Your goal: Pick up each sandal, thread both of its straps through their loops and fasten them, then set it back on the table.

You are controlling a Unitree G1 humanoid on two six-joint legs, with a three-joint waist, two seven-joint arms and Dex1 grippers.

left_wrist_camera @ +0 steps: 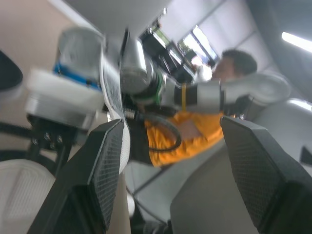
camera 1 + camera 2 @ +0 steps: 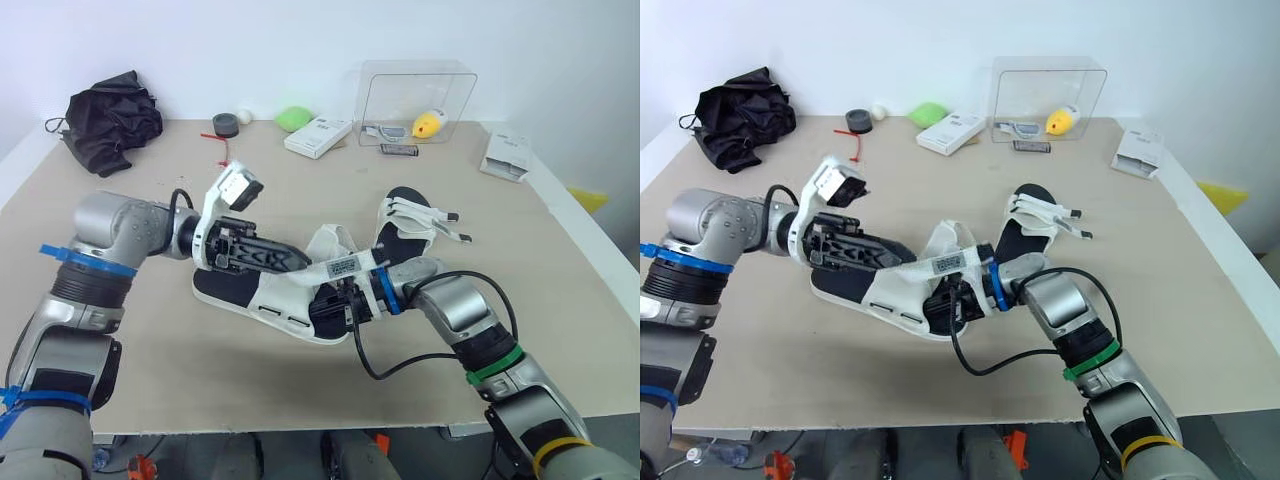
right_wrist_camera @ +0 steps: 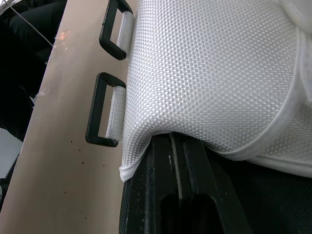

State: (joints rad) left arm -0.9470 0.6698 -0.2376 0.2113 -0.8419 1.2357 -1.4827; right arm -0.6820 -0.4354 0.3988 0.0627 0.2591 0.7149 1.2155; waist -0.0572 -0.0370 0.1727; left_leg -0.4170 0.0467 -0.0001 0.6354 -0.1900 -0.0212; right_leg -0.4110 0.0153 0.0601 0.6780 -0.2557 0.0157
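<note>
The white upper of the near sandal (image 2: 272,298) covers the tip of the right gripper (image 2: 332,302), and a person in orange (image 1: 196,134) is blurred in the left wrist view.

A robot test lab.
A plain beige table (image 2: 140,370) stood against a white wall (image 2: 300,40), a clear plastic box (image 2: 418,100), tape roll (image 2: 225,125) and white carton (image 2: 318,136) along its far edge.

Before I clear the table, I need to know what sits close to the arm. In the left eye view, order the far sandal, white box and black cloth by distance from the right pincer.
1. Far sandal: just beyond the right pincer, slightly to its right.
2. White box: back of the table, near the middle.
3. Black cloth: back left corner.
</note>
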